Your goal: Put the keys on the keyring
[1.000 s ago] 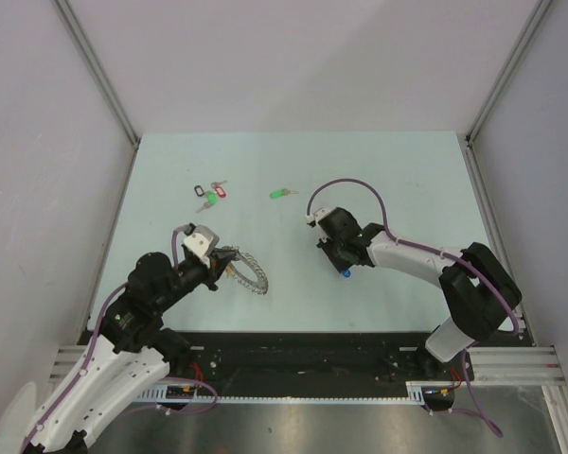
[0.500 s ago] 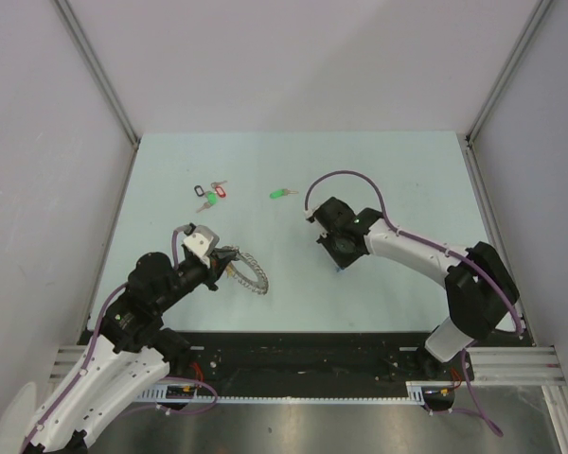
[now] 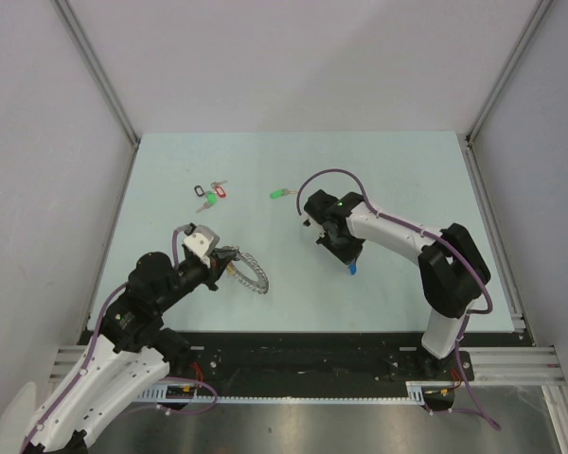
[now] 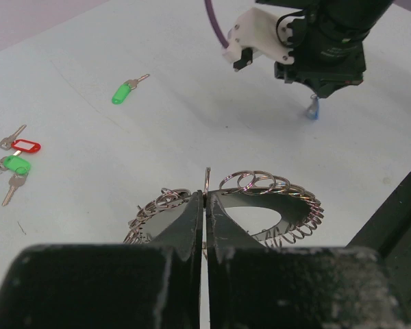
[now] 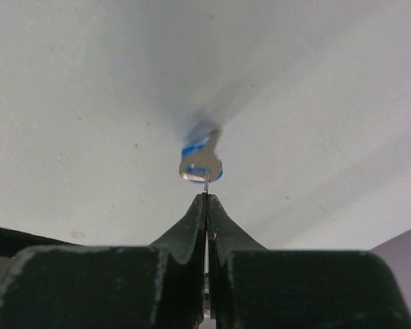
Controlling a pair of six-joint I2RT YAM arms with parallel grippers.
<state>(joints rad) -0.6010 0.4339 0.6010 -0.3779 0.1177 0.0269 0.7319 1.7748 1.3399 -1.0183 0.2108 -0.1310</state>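
Observation:
The keyring (image 3: 250, 272) is a large grey coil ring held up above the table by my left gripper. My left gripper (image 3: 226, 268) is shut on its near side; in the left wrist view the gripper (image 4: 205, 200) pinches one thin loop of the keyring (image 4: 267, 184). My right gripper (image 3: 348, 257) is shut on the small split ring of the blue-tagged key (image 3: 353, 268), which hangs just past the gripper (image 5: 206, 199) close over the table; the key (image 5: 201, 163) is slightly blurred. The green-tagged key (image 3: 280, 194) lies alone on the table further back and also shows in the left wrist view (image 4: 123, 93).
A bunch of three keys tagged black, red and green (image 3: 210, 194) lies at the back left, also in the left wrist view (image 4: 15, 159). Grey walls enclose the table on three sides. The right arm's purple cable (image 3: 322, 177) loops above its wrist.
The right arm's wrist has lifted a little and turned, still holding the blue-tagged key. The left arm and the keyring have not moved.

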